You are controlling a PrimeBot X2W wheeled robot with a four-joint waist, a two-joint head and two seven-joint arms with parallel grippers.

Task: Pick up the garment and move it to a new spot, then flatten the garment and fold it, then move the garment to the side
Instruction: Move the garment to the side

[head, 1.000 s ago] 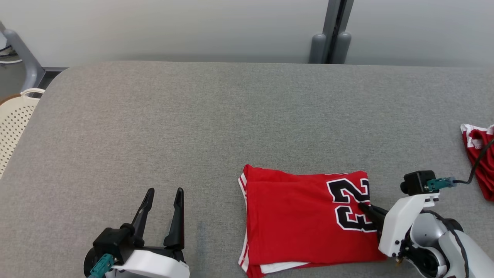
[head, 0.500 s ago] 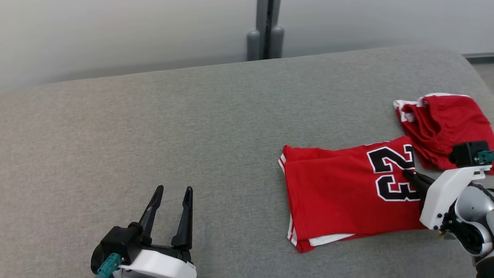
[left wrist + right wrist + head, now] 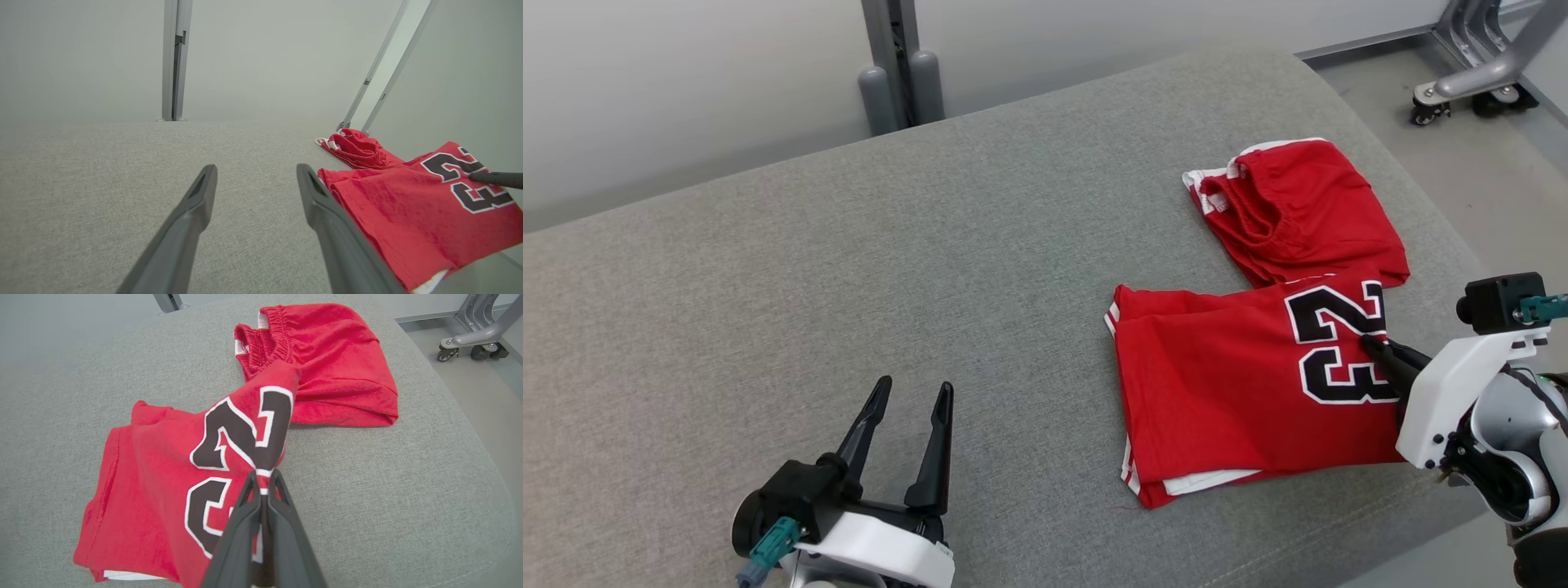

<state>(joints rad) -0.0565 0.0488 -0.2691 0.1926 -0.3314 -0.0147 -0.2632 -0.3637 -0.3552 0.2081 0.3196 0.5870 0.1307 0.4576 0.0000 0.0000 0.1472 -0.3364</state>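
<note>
Garment [image 3: 1225, 392] edge between closed fingers of right end effector [image 3: 1369, 343]

Grey fabric table [image 3: 849, 269] — red jersey [image 3: 1225, 392] beside red shorts [image 3: 1298, 204].

The jersey [image 3: 1225, 400] is bright red, with black numerals outlined in white and white stripes at its edge. The shorts [image 3: 1307, 212] are the same red with white waistband trim. The bench [image 3: 849, 269] is heathered grey fabric. The left gripper [image 3: 915, 383] and right gripper [image 3: 1368, 341] are black, on white mounts
</note>
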